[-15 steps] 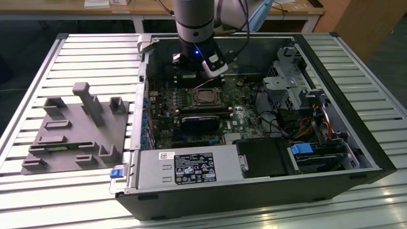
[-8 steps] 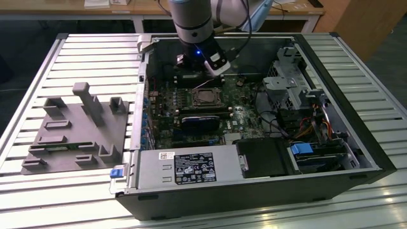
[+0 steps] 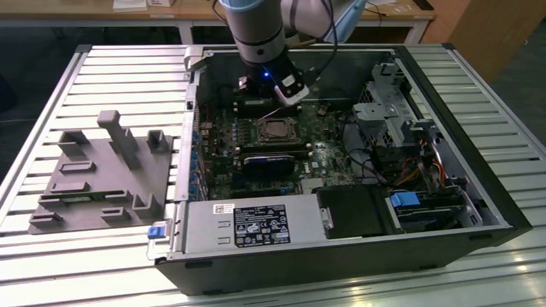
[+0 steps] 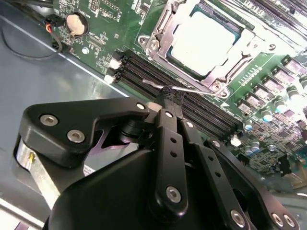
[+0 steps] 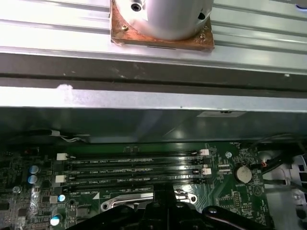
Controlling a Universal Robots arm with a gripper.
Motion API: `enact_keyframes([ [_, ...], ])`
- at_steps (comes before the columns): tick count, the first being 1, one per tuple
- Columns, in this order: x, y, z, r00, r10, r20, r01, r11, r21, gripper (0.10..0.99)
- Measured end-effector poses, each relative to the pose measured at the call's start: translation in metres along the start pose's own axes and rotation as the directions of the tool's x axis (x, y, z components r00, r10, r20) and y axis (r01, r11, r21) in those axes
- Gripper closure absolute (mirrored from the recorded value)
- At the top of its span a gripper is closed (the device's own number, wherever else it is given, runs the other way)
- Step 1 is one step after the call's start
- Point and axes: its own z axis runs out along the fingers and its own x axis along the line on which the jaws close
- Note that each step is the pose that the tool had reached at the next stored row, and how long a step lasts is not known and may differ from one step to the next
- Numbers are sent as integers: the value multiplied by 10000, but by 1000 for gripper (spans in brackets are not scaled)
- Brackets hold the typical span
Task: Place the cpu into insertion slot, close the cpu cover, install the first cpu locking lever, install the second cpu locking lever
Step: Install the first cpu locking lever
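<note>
one slatted metal tabletop (image 3: 111, 70) carries one open computer case (image 3: 341, 265) and, on the exterior view's left, one grey moulded fixture (image 3: 94, 185) lying close beside it. one arm (image 3: 256, 32) reaches down into the case, over the green motherboard (image 4: 120, 28). in the second wrist view one black claw (image 4: 169, 96) has its fingers (image 4: 165, 124) drawn together at the tips, which meet one thin wire locking lever (image 4: 192, 89); whether they pinch it i cannot tell. four long black memory slots (image 5: 134, 167) run just beside the insertion slot (image 3: 277, 131). the one cpu cover (image 4: 165, 33) lies flat on that slot, and the one cpu (image 4: 204, 38) shows through its window, seated inside. one coin battery (image 4: 76, 24) sits near the board's edge.
</note>
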Motion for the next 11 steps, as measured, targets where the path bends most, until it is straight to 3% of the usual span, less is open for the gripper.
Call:
enact_keyframes([
  [11,19,-22,84,9979,621,201,-623,9980,134,980],
])
